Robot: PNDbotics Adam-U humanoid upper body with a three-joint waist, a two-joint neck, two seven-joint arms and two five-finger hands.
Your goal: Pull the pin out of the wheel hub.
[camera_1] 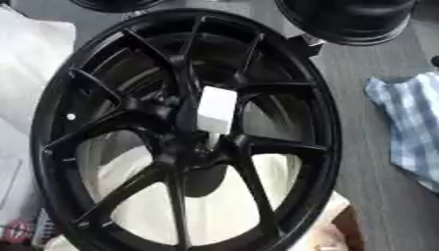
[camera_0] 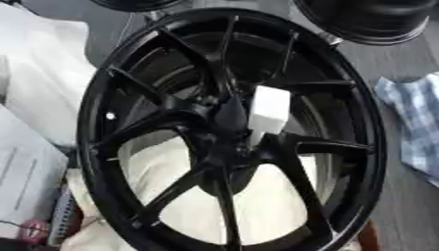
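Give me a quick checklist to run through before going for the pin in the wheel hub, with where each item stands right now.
1. Pin located: ok. A white block-shaped piece stands out at the hub, presumably the pin's head.
2. Pin still seated: ok, it sits at the hub, not yet pulled.
3. Access from the front: ok, nothing covers the white piece; spokes flank it.
4. Hands ready: not ok, neither robot hand shows in either eye view.
5. Wheel steady: cannot tell, its support is hidden; a pale cloth shows behind the spokes.
6. Surroundings: cannot tell; a checked cloth lies to the right, apart from the rim.
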